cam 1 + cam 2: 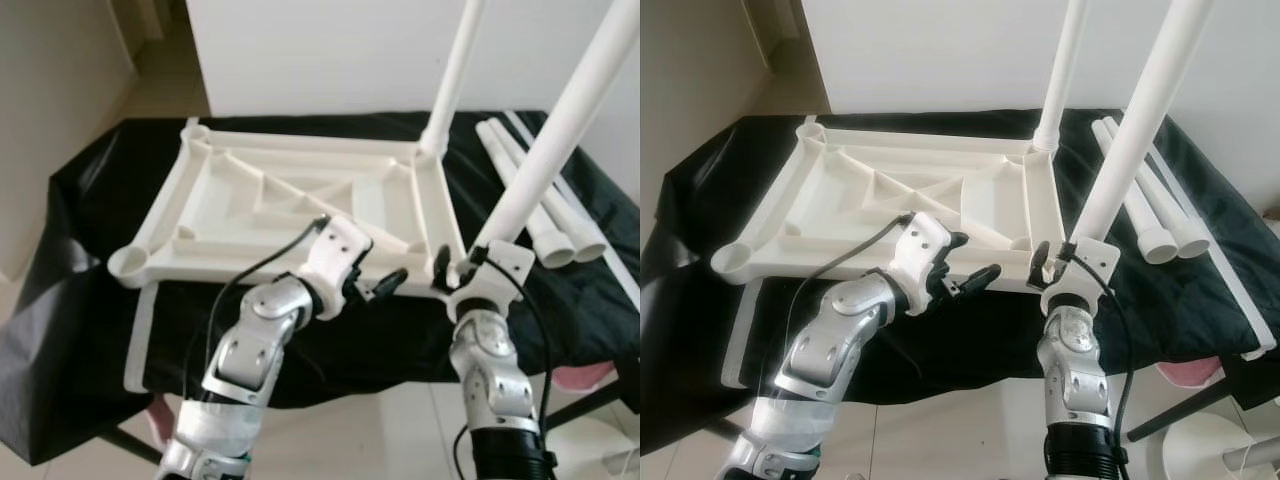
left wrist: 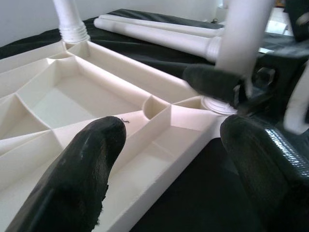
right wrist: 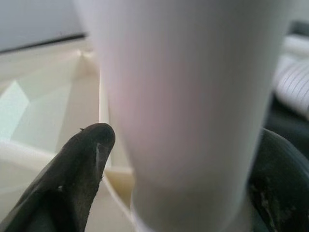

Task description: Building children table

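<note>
A white plastic table top lies upside down on a black-covered table. One white leg stands in its far right corner socket. A second leg leans up out of the near right corner, and my right gripper is open around its base; the wrist view shows the leg between both fingers. My left gripper hovers open just above the near rim, a little left of that corner, holding nothing. The ribbed underside shows past its fingers.
Two loose white legs lie on the cloth at the right, beside a thin white rail. The near left socket stands open. A white strip hangs off the front left edge. A pink thing sits on the floor.
</note>
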You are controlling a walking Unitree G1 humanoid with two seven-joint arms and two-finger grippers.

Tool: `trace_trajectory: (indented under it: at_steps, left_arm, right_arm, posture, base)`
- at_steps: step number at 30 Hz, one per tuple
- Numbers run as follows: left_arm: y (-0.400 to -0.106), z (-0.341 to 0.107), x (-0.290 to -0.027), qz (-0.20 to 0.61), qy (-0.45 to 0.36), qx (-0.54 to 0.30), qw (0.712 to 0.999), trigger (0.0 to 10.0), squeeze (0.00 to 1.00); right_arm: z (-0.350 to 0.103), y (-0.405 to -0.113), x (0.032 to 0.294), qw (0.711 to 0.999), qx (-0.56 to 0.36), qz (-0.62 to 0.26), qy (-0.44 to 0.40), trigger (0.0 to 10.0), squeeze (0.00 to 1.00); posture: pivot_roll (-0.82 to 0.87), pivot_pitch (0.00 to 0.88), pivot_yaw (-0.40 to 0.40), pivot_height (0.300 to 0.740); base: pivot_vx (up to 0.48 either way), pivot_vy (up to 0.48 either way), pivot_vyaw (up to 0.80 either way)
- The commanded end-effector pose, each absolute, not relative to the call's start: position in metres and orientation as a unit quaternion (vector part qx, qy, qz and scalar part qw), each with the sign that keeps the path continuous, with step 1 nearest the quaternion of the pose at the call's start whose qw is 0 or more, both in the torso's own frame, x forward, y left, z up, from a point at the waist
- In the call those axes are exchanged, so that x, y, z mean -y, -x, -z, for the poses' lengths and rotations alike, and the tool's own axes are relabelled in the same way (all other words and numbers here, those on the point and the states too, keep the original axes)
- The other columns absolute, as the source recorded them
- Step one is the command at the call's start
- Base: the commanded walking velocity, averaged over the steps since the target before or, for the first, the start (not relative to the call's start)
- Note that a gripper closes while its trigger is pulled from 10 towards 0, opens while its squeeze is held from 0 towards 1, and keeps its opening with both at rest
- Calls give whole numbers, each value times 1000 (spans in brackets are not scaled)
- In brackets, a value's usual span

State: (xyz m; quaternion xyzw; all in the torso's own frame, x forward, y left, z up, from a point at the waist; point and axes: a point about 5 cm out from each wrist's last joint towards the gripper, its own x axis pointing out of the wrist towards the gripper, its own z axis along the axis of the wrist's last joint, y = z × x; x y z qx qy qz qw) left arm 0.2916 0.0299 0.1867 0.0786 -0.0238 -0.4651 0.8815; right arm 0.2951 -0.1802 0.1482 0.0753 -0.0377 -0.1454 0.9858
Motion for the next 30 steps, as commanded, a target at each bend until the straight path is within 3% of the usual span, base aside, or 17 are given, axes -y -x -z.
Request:
trace_trajectory:
  at_steps: [1, 4, 5, 6, 17, 30]
  left_arm:
    - [-297, -189, -34, 413, -81, 31, 906, 10000, 0]
    - [-297, -189, -35, 412, -84, 34, 907, 10000, 0]
    - [-298, -190, -36, 410, -85, 35, 907, 10000, 0]
    - [-297, -189, -38, 409, -87, 35, 908, 10000, 0]
    - [-303, -194, -46, 413, -96, 46, 904, 10000, 0]
    - [-283, -187, -44, 503, -95, 40, 858, 10000, 0]
  right_arm:
    - [-149, -291, 182, 989, 47, 124, -72, 10000, 1000]
    - [-148, -289, 185, 990, 50, 116, -66, 10000, 1000]
    - [-147, -288, 188, 991, 52, 109, -66, 10000, 863]
    - [-146, -285, 191, 992, 58, 92, -56, 10000, 0]
    - [-143, -279, 200, 995, 74, 56, -27, 10000, 0]
    - [-141, -282, 220, 996, 75, -42, 27, 10000, 0]
  posture:
    - [-89, 50, 6, 740]
    - [-88, 50, 9, 740]
    - [-88, 50, 9, 740]
    - [-88, 48, 10, 740]
    - [-81, 32, 13, 740]
    - [-73, 37, 30, 740]
  base:
    - [0, 0, 0]
    - [0, 0, 0]
    - [0, 0, 0]
    - [0, 0, 0]
    - [0, 0, 0]
    - [0, 0, 0]
